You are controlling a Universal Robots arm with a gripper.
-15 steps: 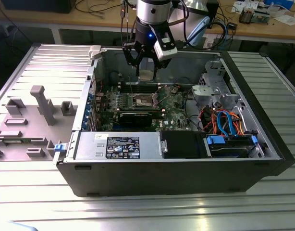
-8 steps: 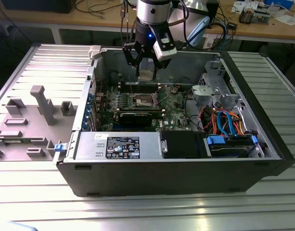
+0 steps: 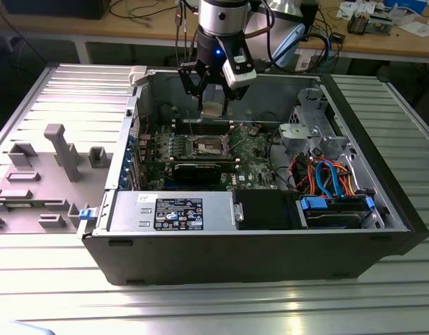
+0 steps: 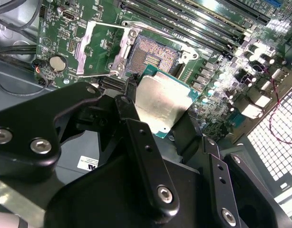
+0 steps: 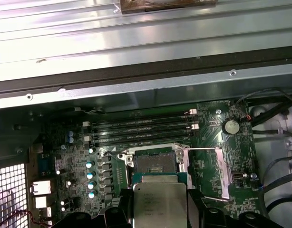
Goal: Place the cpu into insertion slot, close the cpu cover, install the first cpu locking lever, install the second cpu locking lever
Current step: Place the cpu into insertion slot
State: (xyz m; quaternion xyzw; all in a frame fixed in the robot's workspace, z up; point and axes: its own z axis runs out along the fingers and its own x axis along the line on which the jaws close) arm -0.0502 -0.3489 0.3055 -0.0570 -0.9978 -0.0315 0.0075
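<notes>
My gripper (image 3: 213, 105) hangs over the open computer case, shut on the cpu (image 3: 212, 109). Both wrist views show the cpu's silvery top (image 4: 160, 107) (image 5: 159, 204) clamped between black fingers (image 4: 131, 121). It is held in the air, apart from the board, just to one side of the insertion slot (image 4: 153, 54) (image 5: 154, 164), whose dark gold-tinged contact field lies bare. The cpu cover (image 4: 101, 50) (image 5: 219, 175) is swung open and stands raised beside the slot. Two thin wire locking levers (image 5: 199, 149) (image 5: 210, 199) stand released along the cover.
Long black memory slots (image 5: 141, 128) run beside the socket, toward the case wall (image 5: 146, 85). In the exterior view a black graphics card (image 3: 200, 171) lies nearer the camera. A grey drive cage (image 3: 309, 132) and coloured cables (image 3: 326, 178) fill the right side. A grey fixture (image 3: 57, 157) stands outside on the left.
</notes>
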